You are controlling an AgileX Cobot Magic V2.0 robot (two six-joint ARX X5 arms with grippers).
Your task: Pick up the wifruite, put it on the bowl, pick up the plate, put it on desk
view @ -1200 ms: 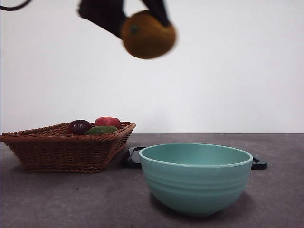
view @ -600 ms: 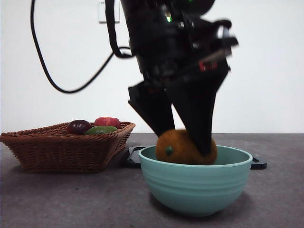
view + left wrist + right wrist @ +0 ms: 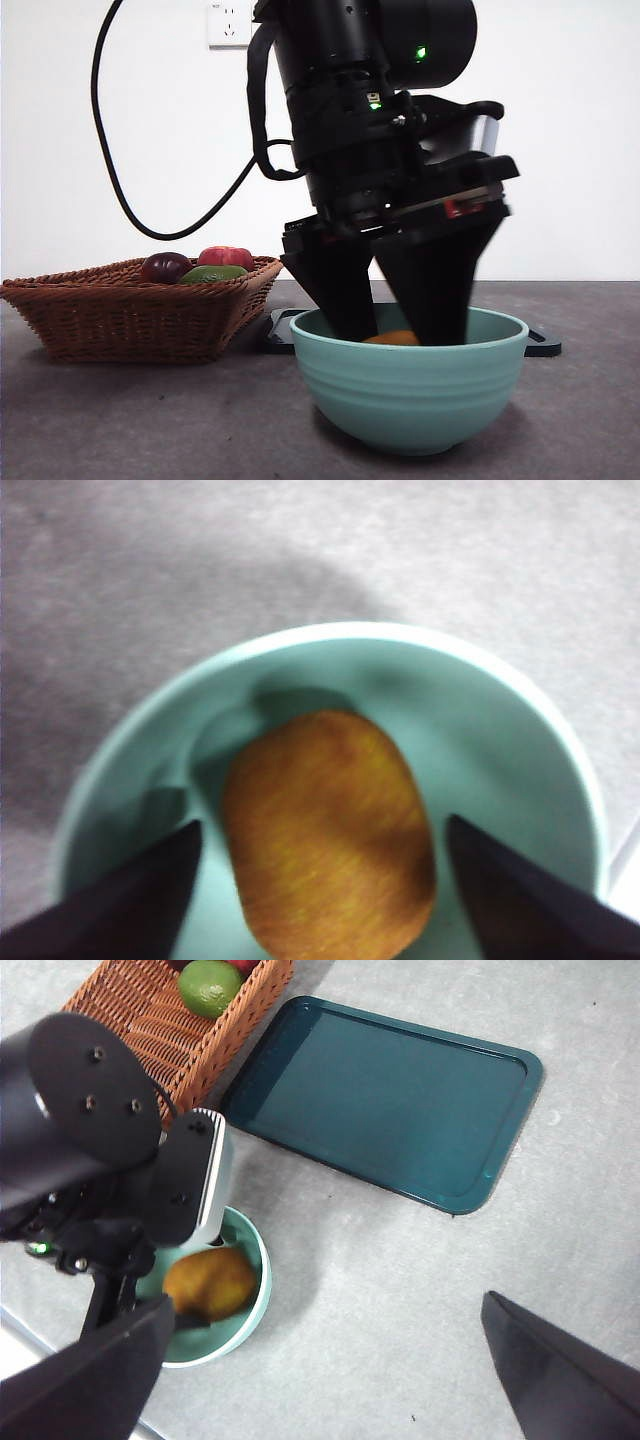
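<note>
Inside the bowl [image 3: 520, 740], the orange fruit [image 3: 328, 835] lies between the left pincer's [image 3: 325, 880] parted, untouching jaws.

At frame centre we see the left gripper [image 3: 397, 335] reaching down into the teal bowl [image 3: 412, 385], jaws spread either side of an orange fruit [image 3: 393, 339]; a wicker basket [image 3: 140, 308] sits at lower left

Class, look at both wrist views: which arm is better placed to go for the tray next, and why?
Probably the right. The right gripper hangs open above bare desk beside the tray. The left gripper is down inside the bowl, jaws open either side of the brown fruit.
</note>
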